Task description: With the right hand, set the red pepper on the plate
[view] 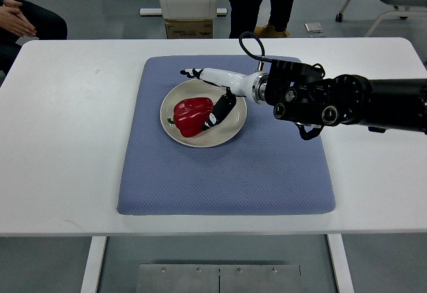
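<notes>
Right arm (347, 103) enters from right edge, reaching left, wrist level. Right hand (217, 93) white-backed, palm down, dark fingers (220, 109) extended loosely, thumb angled downward, gripping nothing.

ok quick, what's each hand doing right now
Left hand: not in view.
Right hand: over the plate, thumb against the red pepper lying on it; it is not gripping it.

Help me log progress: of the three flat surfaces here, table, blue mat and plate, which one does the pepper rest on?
The round cream plate, the smallest, lying on the blue mat. The red pepper sits in it, with the right robot hand at the pepper.
</notes>
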